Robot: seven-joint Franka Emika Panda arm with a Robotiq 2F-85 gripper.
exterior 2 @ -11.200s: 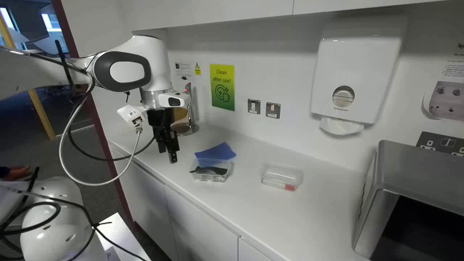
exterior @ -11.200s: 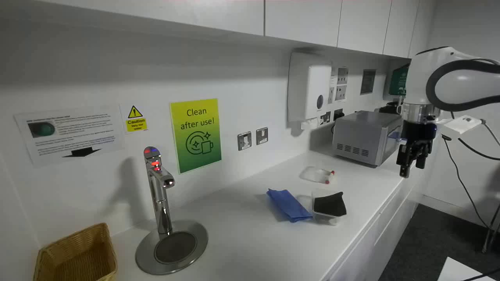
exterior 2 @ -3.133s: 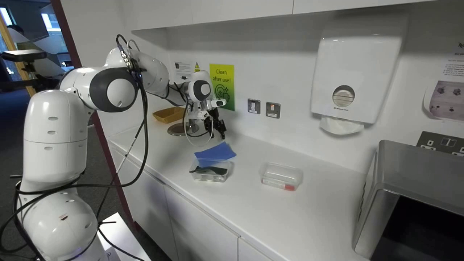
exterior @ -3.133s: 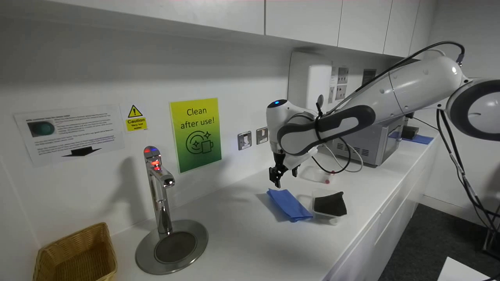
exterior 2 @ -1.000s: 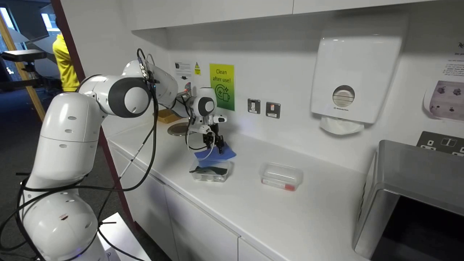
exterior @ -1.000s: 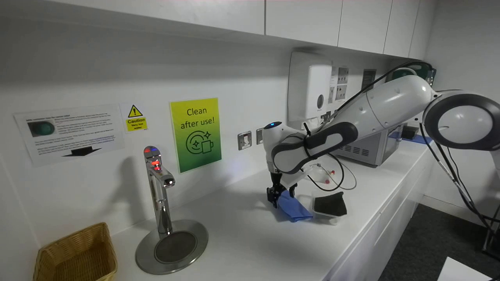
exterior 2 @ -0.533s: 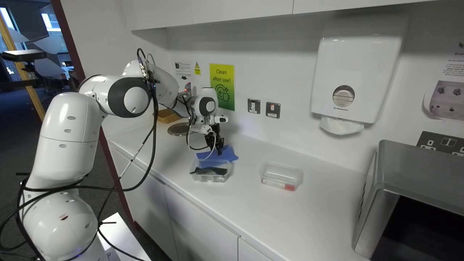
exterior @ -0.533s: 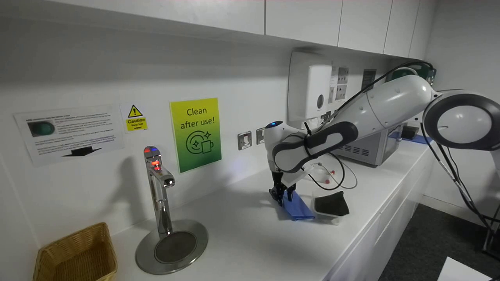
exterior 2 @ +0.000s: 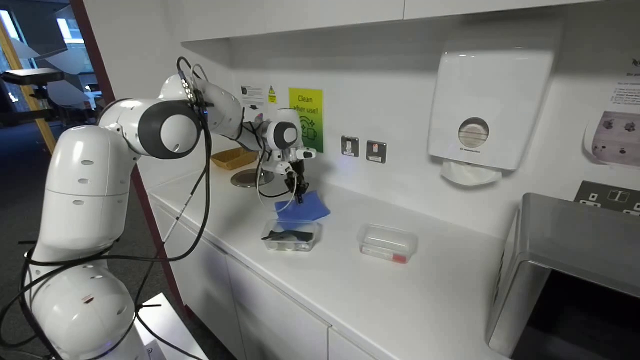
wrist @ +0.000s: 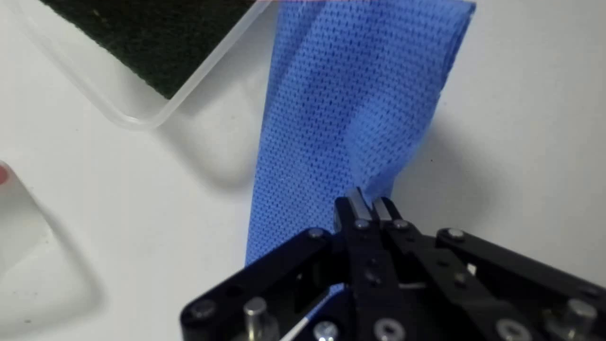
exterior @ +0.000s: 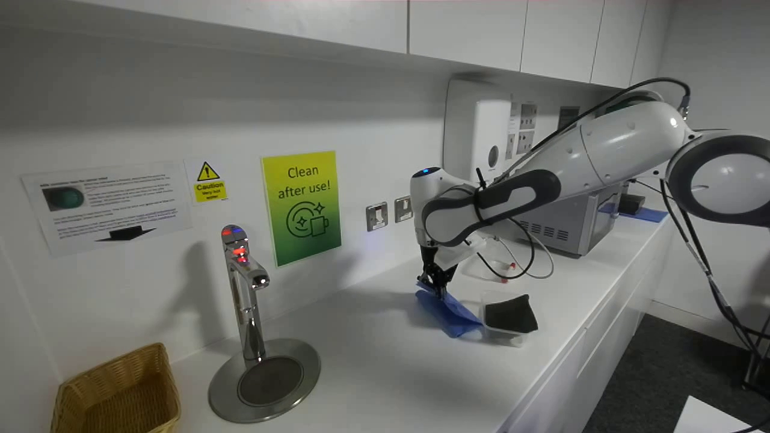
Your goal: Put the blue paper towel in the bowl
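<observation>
My gripper (wrist: 369,201) is shut on a pinched fold of the blue paper towel (wrist: 307,142). The fold rises toward the fingertips, while much of the towel still lies on the counter. Both exterior views show the gripper (exterior: 441,292) pointing down at the towel (exterior: 448,316) from just above. Beside the towel stands a clear plastic container (exterior 2: 287,246) with a dark green pad (exterior: 511,314) inside. A second clear container (exterior 2: 375,250), with a red patch, sits farther along the counter. Which container is meant by the bowl I cannot tell.
The back wall runs close behind the towel. A microwave (exterior 2: 570,235) stands on the counter beyond the second container. A tap (exterior: 245,313) on a round metal plate and a wicker basket (exterior: 120,379) are at the opposite end. Cupboards (exterior: 463,27) hang overhead.
The jaws have come together on the towel, which was lying loose between them. My gripper has then risen slightly, lifting part of the towel and shifting it a little.
</observation>
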